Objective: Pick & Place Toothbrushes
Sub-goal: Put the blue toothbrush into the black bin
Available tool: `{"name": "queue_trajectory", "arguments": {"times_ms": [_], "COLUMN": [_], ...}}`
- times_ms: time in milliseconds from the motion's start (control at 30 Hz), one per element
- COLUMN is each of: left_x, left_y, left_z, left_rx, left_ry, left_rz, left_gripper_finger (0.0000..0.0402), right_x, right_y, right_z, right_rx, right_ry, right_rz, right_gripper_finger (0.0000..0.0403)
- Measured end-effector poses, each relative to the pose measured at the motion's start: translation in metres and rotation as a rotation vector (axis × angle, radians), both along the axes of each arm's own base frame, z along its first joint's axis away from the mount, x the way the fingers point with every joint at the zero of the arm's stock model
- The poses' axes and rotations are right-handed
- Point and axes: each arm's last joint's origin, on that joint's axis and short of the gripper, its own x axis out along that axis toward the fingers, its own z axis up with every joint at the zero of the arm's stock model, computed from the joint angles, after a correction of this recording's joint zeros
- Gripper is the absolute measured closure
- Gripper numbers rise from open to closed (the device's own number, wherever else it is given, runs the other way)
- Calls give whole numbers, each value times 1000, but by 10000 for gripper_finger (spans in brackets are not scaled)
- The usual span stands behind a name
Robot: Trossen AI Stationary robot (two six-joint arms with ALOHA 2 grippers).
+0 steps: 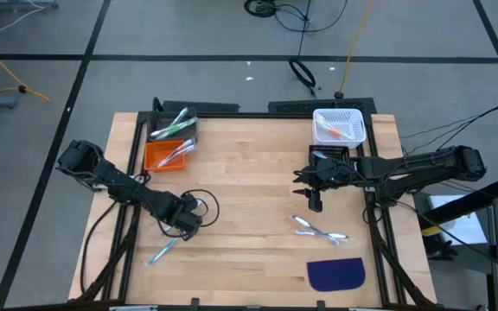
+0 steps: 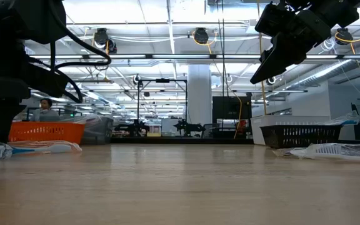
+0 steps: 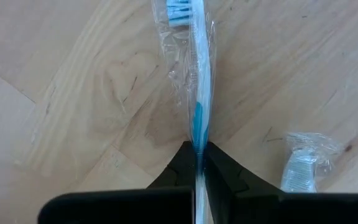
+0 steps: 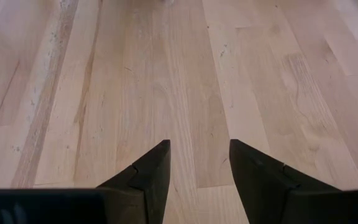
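My left gripper [image 1: 186,223] is low over the table's near-left part, shut on a clear-wrapped white and blue toothbrush [image 3: 194,74]. A second wrapped toothbrush [image 3: 303,165] lies on the wood beside it. One toothbrush [image 1: 162,250] shows just near-left of this gripper in the high view. Two or three more toothbrushes [image 1: 319,231] lie crossed on the table's near-right part. My right gripper [image 1: 314,195] hangs open and raised [image 2: 274,62] above bare wood [image 4: 197,155], a little beyond those crossed brushes. My left gripper pinches the wrapped toothbrush's blue and white handle [image 3: 198,138] between its two fingers. The brush runs on past the fingertips, bristle head [image 3: 179,9] at its far end. Whether the brush rests on the wood or is just clear of it, I cannot tell.
At the far left stand an orange bin [image 1: 164,155] and a dark bin [image 1: 173,127], both with toothbrushes in them. At the far right are a white basket [image 1: 339,125] holding an orange brush and a black basket [image 1: 330,156]. A dark blue half-round mat [image 1: 335,275] lies near-right.
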Motion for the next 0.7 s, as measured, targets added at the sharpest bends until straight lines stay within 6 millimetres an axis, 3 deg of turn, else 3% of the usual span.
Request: {"name": "queue_trajectory", "arguments": {"times_ms": [167,433,700], "left_x": [7,32,69], "left_y": [-1,4,17], "left_z": [9,43,60], "left_rx": [34,147,204], "left_ry": [-41,-252,-523], "left_rz": [-36,-137,-244], "left_gripper_finger": [398,399,400], "right_x": [0,1,6], "right_y": [0,0,0], "right_z": [0,1,8], "right_rx": [-3,0,4], "right_ry": [0,-13,-106], "right_rz": [-4,-6,-2], "right_gripper_finger": [248,248,248]}}
